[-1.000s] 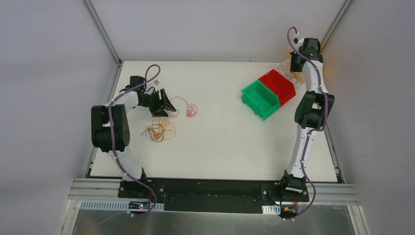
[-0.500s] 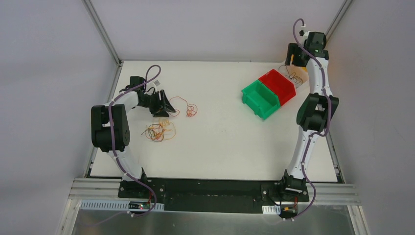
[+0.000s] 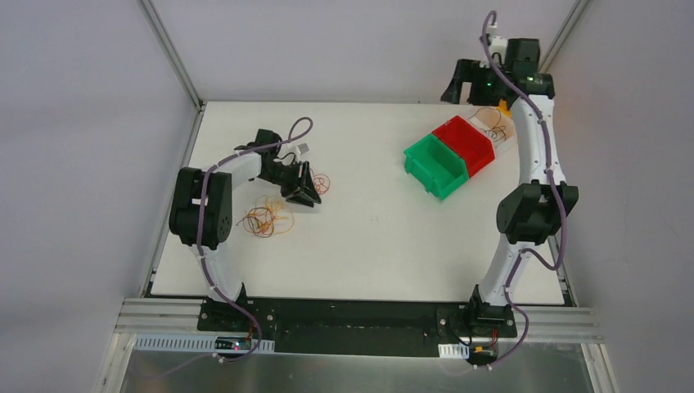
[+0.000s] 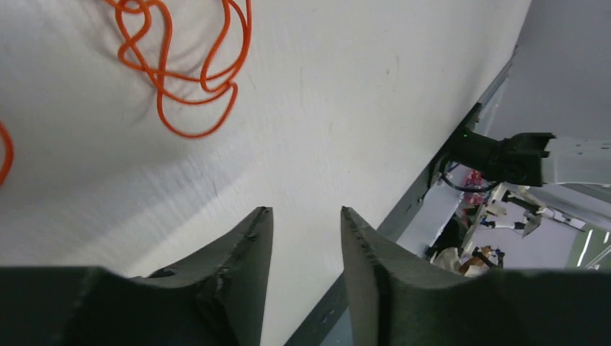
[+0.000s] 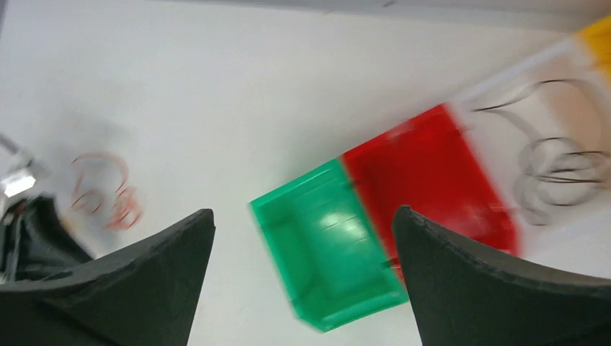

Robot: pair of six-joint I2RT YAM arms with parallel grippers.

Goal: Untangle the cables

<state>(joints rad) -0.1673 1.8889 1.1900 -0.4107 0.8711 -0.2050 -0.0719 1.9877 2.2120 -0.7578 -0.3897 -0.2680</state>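
The cables lie in three spots. A red, orange and yellow tangle sits left of centre, a loose red-orange coil beyond it, and thin dark loops behind the red bin. My left gripper hovers low between the tangle and the coil. In the left wrist view the left gripper is open with only bare table between its fingers, and an orange cable loop lies ahead, untouched. My right gripper is raised at the back right. The right gripper is wide open and empty, and the dark loops lie below it.
A green bin and a red bin stand side by side at the right, both also below my right gripper in the right wrist view as green bin and red bin. Grey walls and metal posts enclose the white table.
My right gripper opened, left the dark loops in a white bin behind the red bin and rose. My left arm swung right toward the red-orange coil, its jaws narrowing somewhat.
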